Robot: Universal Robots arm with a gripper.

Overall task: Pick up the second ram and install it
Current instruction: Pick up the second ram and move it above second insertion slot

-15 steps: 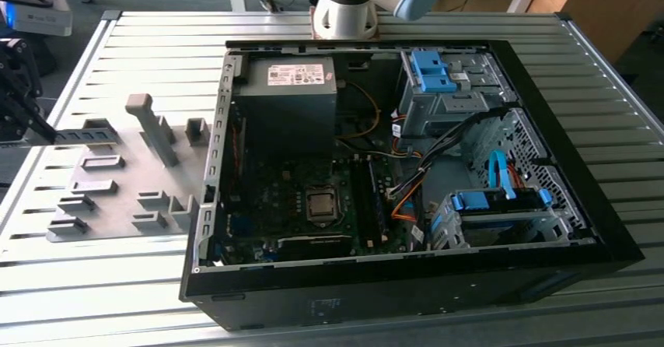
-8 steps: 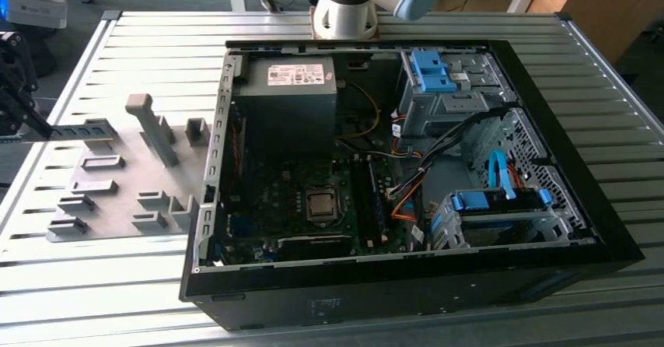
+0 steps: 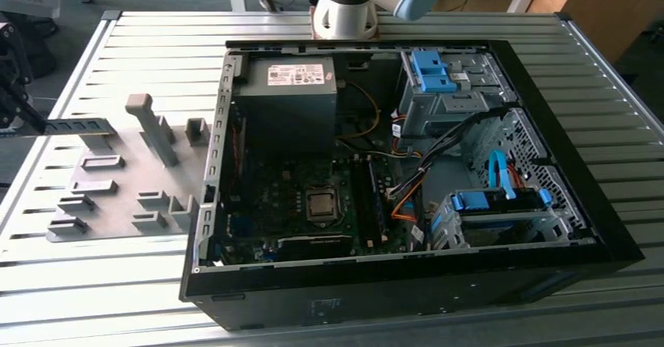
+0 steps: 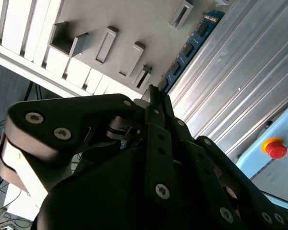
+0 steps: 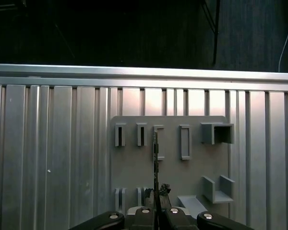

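The second ram [image 3: 79,125], a thin blue-green circuit-board strip with dark chips, hangs level above the grey fixture plate [image 3: 120,195] at the exterior view's left. My gripper [image 3: 29,120] is shut on one end of it. In the second wrist view the ram [image 4: 188,47] runs out from the black fingertips [image 4: 153,98] over the plate and the slatted table. The first wrist view shows the ram [image 5: 155,158] edge-on, rising from my gripper [image 5: 156,200] above the plate's slots. The black motherboard slots [image 3: 368,198] lie inside the open computer case, well to the exterior view's right of the ram.
The open black computer case [image 3: 581,199] holds a power supply [image 3: 285,102], blue drive cages [image 3: 498,203] and orange cables. Grey blocks [image 3: 155,125] stand up from the fixture plate. The arm's base [image 3: 347,12] sits behind the case. A red stop button [image 4: 277,148] lies beyond the table.
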